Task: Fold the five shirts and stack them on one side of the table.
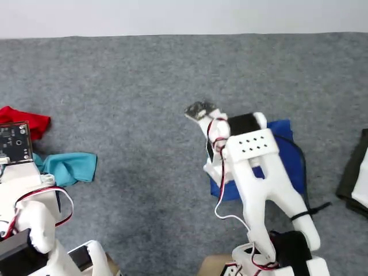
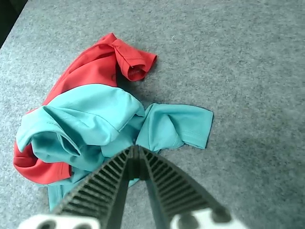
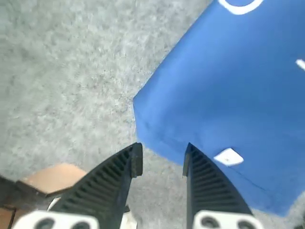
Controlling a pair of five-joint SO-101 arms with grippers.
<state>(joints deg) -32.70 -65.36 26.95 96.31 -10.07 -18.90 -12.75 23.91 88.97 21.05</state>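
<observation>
Grey felt [image 1: 144, 75] covers the table, and all cloth is laid directly on it, nothing boxed or binned. 1 blue shirt [image 1: 286, 150] is seen flat and squared, apparently folded. Well apart from it, a teal shirt [image 2: 95, 124] and a red shirt [image 2: 90, 62] are heaped together, judged unfolded. Near the blue shirt's far side, a dark garment [image 1: 352, 172] is cut off; its state cannot be told. The right gripper [image 3: 159, 160] is held open over the blue shirt's edge. The left gripper [image 2: 137, 152] is pressed shut, empty, above the teal shirt. No stack is formed yet.
</observation>
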